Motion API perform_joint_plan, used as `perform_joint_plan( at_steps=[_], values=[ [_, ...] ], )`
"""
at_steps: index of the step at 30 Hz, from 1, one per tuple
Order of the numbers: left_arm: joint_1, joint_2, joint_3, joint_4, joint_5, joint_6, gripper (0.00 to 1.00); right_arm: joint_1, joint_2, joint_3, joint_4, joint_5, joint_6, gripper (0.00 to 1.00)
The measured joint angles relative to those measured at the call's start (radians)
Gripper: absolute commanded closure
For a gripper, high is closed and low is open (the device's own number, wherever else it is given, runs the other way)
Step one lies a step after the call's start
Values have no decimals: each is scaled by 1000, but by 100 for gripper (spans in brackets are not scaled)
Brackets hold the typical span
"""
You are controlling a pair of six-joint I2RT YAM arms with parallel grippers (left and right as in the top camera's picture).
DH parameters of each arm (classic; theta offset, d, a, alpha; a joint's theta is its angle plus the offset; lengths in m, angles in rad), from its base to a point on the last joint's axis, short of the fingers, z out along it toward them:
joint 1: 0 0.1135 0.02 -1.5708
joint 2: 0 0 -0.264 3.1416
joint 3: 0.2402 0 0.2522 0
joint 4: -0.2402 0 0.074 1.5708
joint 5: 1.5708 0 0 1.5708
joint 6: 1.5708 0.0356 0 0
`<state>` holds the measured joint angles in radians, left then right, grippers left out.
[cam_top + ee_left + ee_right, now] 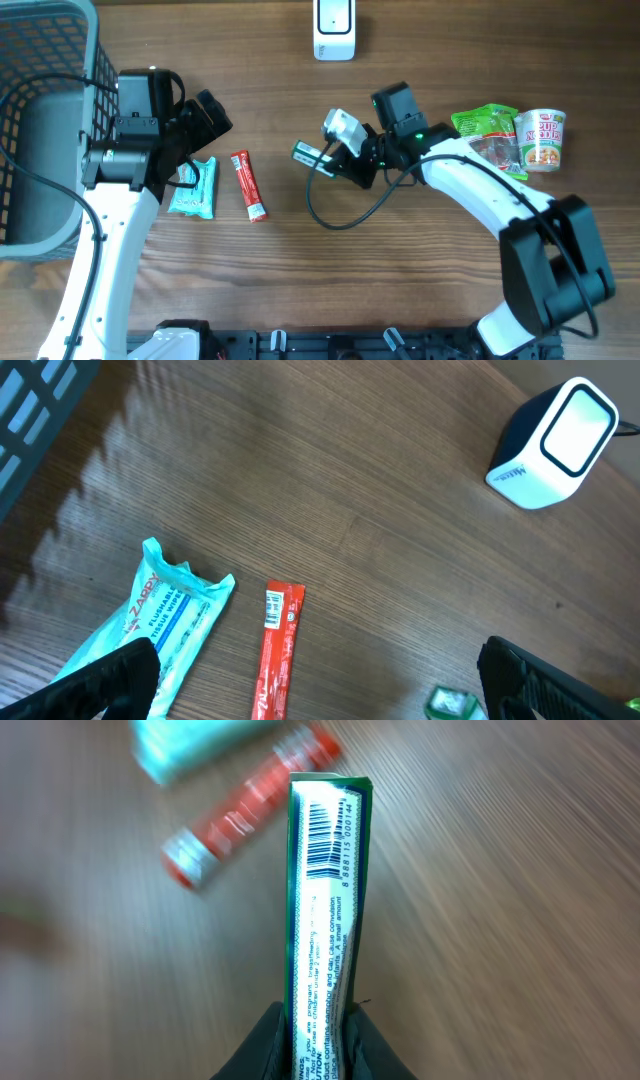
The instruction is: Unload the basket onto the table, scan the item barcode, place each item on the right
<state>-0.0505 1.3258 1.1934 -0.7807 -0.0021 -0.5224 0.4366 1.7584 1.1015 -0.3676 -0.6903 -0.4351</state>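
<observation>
The slim green carton [325,910] appeared to be held above the worktop [520,920], near the middle of it in the overhead view, with the barcode [322,840] on its narrow edge turned toward the right wrist camera; it looked light and fairly stiff, thin card that would probably dent under a hard squeeze and smooth enough to slide, so a hold across the broad faces at the end away from the barcode seemed the sensible place; the right hand [318,1038] was closed on just that end, one finger against each broad face; the white scanner [334,30] stood well apart at the far edge; the left hand [320,690] was spread wide and held nothing, hovering over a teal wipes packet [150,625] and a red sachet stick [278,650] lying side by side.
</observation>
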Motion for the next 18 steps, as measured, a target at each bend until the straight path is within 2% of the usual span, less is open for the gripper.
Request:
perform_joint_plan(
  at_steps=[5, 12, 18],
  values=[
    [0, 0, 0, 0, 0, 0, 0, 0, -27, 0, 44, -198, 301, 85],
    [0, 0, 0, 0, 0, 0, 0, 0, -27, 0, 79, -342, 690, 83],
    [0, 0, 0, 0, 0, 0, 0, 0, -27, 0, 105, -375, 863, 89]
  ],
)
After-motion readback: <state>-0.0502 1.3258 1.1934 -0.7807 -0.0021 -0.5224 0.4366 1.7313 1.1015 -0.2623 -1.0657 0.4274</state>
